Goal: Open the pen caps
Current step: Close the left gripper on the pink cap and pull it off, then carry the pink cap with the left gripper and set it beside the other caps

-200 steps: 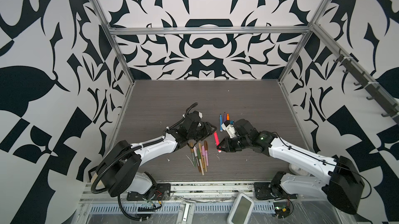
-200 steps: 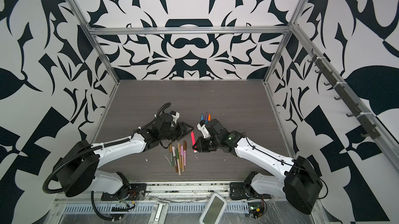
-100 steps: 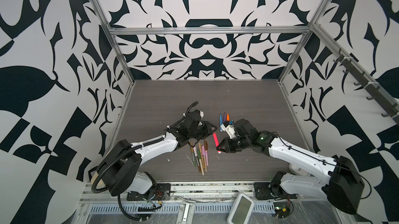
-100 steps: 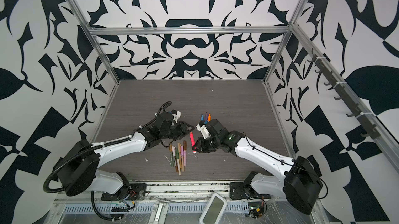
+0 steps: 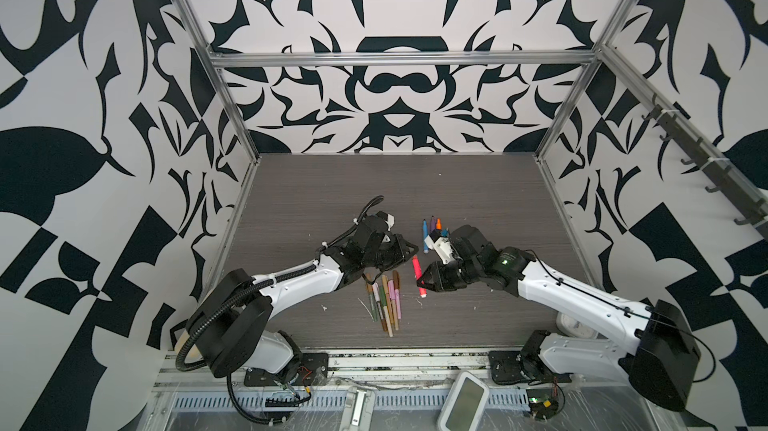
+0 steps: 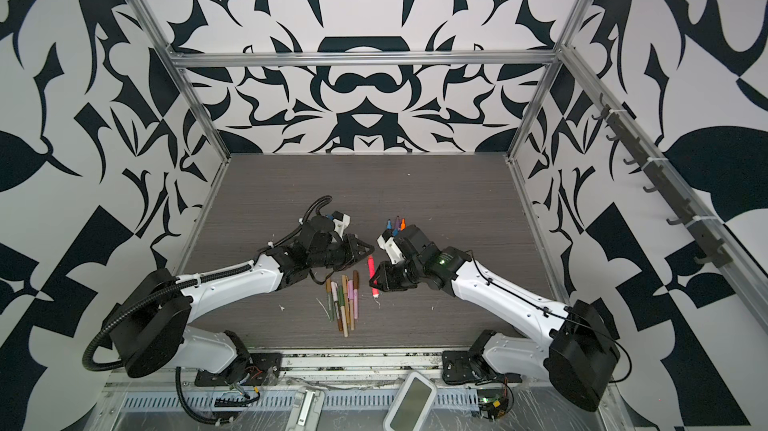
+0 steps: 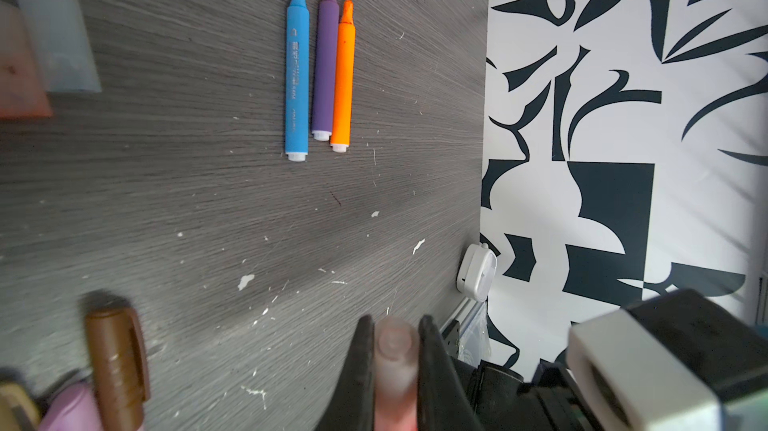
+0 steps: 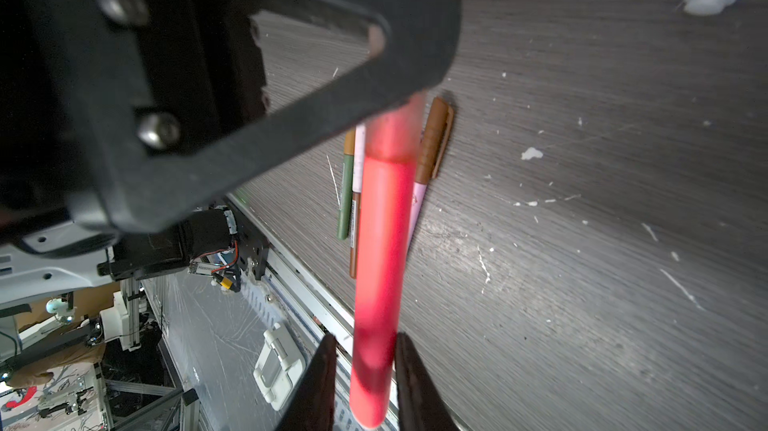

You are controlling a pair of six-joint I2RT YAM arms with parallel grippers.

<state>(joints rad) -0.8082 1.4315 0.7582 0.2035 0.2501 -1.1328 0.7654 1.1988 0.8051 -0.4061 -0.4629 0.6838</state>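
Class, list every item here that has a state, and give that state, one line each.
left gripper: shut on red marker cap
right gripper: jaws either side of red marker, grip unclear
red marker: cap on, between both grippers
blue marker: uncapped, lying flat
purple marker: uncapped, lying flat
orange marker: uncapped, lying flat
thin pens: capped, lying together
loose caps: off their markers

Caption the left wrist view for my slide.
Left gripper clamps a pinkish cap; three uncapped markers lie side by side on the table.
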